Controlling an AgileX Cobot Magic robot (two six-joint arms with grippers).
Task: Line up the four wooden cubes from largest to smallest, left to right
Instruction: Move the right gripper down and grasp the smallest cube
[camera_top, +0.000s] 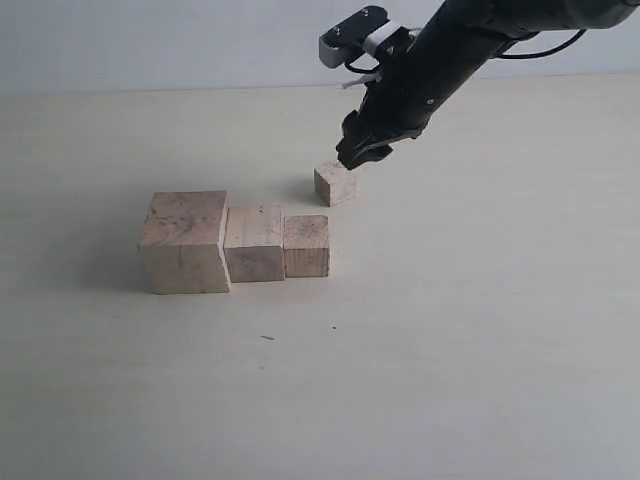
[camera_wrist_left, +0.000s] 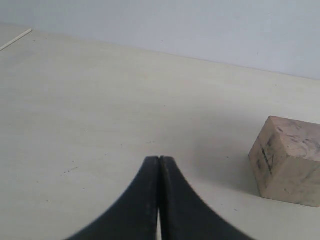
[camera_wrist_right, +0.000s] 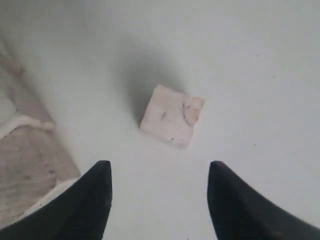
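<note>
Exterior view is showing us three of the four cubes already sitting in a row on the pale wooden desk. The largest cube, a pale beige block of mottled-grain wood, is anchoring the left end. The second cube, the same beige wood a size down, is touching its right side. The third cube, smaller again, is sitting one place further right of the largest cube, touching the second. The smallest cube, a little beige wooden block, is lying apart. It is further right of the largest cube than the third, set back behind the row and turned slightly askew.

We are judging the step in hand to be the pickup of that last piece. The right tool, black and two-fingered, is hovering close over the smallest cube with its jaws apart and nothing between them. In the right wrist view the block is lying beyond the gap, not yet inside it. The left tool is sitting pressed together and empty.

Next, we are expecting the right tool to need lowering around the small block, squaring to its skewed faces and closing gently. Then it will need carrying to the spot farthest right of the largest cube, flush against the third.

Counting: four wooden cubes, two tools, one desk.
</note>
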